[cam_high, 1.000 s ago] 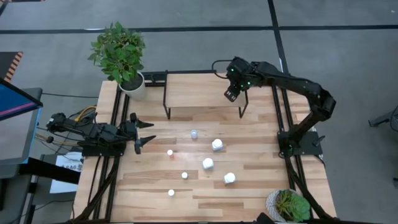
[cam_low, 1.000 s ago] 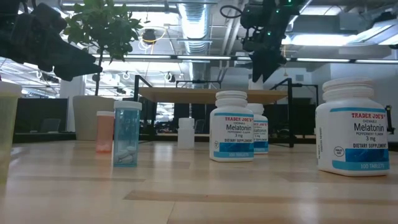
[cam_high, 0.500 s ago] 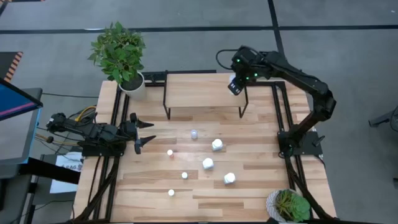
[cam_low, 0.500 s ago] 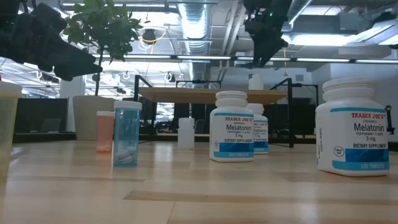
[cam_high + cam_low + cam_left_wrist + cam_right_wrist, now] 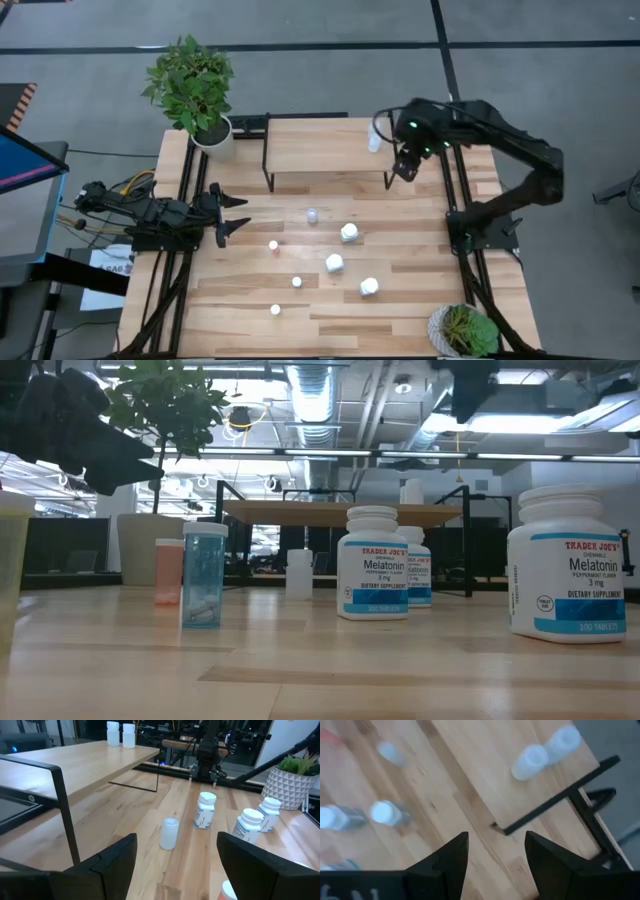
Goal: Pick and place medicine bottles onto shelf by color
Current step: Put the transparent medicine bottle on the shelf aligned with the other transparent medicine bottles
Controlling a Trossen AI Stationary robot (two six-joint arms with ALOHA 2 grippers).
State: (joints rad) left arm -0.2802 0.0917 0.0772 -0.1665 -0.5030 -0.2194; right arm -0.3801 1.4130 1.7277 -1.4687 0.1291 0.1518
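Note:
The shelf [image 5: 320,145] stands at the far middle of the table. Two pale bottles [image 5: 530,761] stand on its top at the right end, and one also shows in the high view [image 5: 374,136] and both in the left wrist view [image 5: 120,733]. Several more medicine bottles stand on the table: a pale one [image 5: 312,214], three white ones [image 5: 349,232] [image 5: 334,263] [image 5: 369,287] and small ones [image 5: 273,244]. My right gripper [image 5: 404,170] is open and empty, just off the shelf's right end and above it. My left gripper [image 5: 228,215] is open and empty at the table's left.
A potted plant [image 5: 195,90] stands at the far left corner and another [image 5: 465,330] at the near right corner. The shelf's black legs [image 5: 268,165] stand on the table. The right arm's base [image 5: 480,228] is at the table's right edge.
My right gripper has risen from the shelf's right end and gone toward the table's right edge, then a little toward the near edge. A pale bottle stays standing on the shelf where the gripper was.

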